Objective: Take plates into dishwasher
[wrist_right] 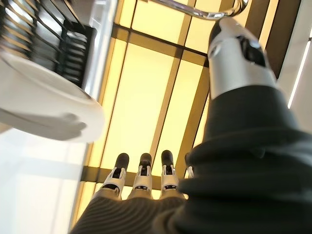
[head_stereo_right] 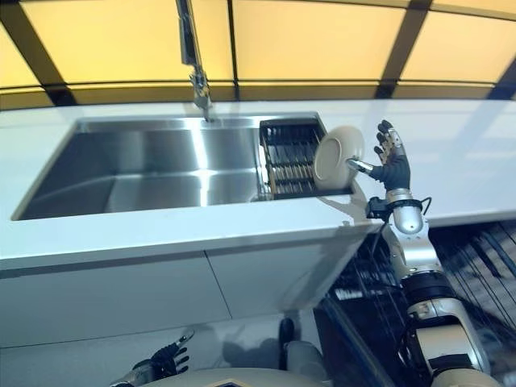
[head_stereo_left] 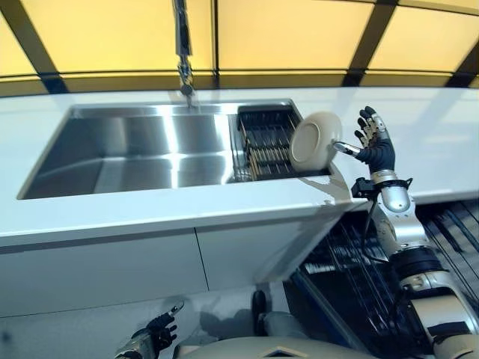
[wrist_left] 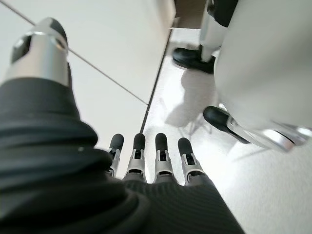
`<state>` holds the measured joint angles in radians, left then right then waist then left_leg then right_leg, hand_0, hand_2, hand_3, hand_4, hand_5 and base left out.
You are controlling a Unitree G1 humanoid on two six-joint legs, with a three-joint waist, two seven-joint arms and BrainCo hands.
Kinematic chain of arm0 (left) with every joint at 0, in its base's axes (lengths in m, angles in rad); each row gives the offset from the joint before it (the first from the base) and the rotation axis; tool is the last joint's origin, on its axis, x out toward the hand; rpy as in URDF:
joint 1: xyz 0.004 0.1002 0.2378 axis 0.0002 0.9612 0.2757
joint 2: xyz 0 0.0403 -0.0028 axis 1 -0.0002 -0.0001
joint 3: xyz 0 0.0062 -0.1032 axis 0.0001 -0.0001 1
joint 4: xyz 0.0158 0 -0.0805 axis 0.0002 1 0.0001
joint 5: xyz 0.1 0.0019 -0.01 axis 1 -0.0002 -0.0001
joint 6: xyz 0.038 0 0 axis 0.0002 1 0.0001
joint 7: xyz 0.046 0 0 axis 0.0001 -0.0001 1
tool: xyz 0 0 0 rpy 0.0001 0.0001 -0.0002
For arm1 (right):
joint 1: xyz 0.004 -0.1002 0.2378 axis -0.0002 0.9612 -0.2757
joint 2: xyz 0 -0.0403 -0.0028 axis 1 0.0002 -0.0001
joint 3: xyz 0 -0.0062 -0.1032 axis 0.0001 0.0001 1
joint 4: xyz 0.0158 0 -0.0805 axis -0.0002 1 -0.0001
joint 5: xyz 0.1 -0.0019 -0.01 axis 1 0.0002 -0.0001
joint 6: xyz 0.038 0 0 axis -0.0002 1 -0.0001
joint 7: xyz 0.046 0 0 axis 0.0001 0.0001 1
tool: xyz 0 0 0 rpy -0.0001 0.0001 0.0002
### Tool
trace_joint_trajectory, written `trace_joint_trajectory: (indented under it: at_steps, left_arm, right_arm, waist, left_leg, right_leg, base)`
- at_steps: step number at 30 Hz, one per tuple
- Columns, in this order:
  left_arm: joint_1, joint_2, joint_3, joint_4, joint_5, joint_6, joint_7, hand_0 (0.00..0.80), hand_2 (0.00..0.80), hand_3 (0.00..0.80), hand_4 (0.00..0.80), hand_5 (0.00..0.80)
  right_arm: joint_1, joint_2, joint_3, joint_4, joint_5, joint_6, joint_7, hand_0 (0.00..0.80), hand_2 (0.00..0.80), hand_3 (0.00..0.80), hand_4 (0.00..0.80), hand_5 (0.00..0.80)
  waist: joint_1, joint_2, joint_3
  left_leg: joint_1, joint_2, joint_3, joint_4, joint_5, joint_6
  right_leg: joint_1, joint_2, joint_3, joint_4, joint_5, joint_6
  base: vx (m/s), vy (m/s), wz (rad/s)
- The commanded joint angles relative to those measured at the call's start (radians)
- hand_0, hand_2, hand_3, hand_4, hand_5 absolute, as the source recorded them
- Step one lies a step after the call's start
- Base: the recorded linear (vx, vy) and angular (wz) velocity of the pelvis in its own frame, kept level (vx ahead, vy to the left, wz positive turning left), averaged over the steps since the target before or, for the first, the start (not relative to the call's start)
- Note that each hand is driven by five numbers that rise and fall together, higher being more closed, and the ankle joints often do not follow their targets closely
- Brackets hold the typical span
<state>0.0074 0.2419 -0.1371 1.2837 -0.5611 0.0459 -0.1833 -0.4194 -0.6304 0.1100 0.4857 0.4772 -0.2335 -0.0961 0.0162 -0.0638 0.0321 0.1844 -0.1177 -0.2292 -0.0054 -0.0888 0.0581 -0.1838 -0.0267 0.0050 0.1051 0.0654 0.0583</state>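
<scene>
A plate stands on edge in the rack just left of the right hand, sink farther left.

A long white bench runs across under the amber windows. Sunk into it is a steel sink, with a tap rising behind its rear edge. At the sink's right end sits a dark wire rack, and a cream plate stands tilted on edge there.
</scene>
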Motion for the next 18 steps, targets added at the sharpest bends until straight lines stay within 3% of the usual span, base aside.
trace_joint_trajectory:
  at_steps: [1,14,18]
  left_arm:
    - [-0.041,-0.014,-0.04,0.013,0.061,-0.022,-0.047,0.0,0.0,0.0,0.0,0.0]
    - [-0.049,0.01,-0.074,-0.018,0.054,-0.025,-0.044,0.0,0.0,0.0,0.0,0.0]
    - [-0.051,0.022,-0.073,-0.023,0.047,-0.01,-0.035,0.0,0.0,0.0,0.0,0.0]
  right_arm:
    - [-0.118,-0.038,-0.051,0.015,0.024,-0.002,-0.034,0.0,0.0,0.0,0.0,0.0]
    - [-0.156,-0.028,-0.029,0.042,0.033,0.031,-0.036,0.0,0.0,0.0,0.0,0.0]
    - [-0.162,-0.027,-0.012,0.039,0.04,0.107,-0.009,0.0,0.0,0.0,0.0,0.0]
  waist:
    - [0.02,-0.018,-0.009]
    - [0.03,-0.003,-0.005]
    - [0.016,-0.002,-0.001]
  left_leg:
    - [-0.01,-0.017,0.065,0.038,-0.041,-0.005]
    - [-0.059,0.003,0.087,0.026,-0.015,-0.02]
    - [-0.075,0.004,0.087,0.068,-0.027,-0.019]
  right_leg:
    - [0.102,0.031,0.004,-0.104,0.07,-0.008]
    - [0.16,0.04,0.035,-0.127,0.026,-0.015]
    - [0.156,0.054,0.072,-0.099,0.003,-0.031]
  base:
    - [0.164,-0.1,0.45]
    - [0.072,-0.067,0.0]
    - [0.04,-0.064,-0.13]
